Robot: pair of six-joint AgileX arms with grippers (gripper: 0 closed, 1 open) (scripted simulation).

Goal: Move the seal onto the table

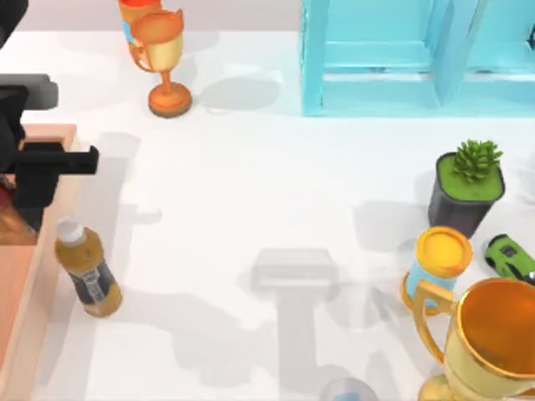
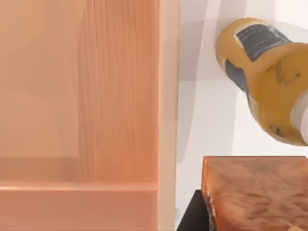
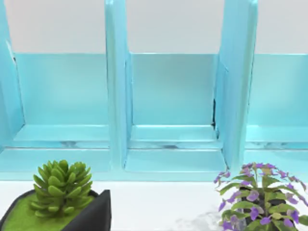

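At the left edge of the top view, my left gripper (image 1: 33, 188) hangs over the rim of the light-brown wooden tray (image 1: 21, 334); I cannot tell its finger state. The orange-brown rectangular seal (image 2: 257, 192) appears at the left wrist view's lower right, over the plain white table (image 1: 251, 184), near the amber white-capped bottle (image 1: 88, 269).
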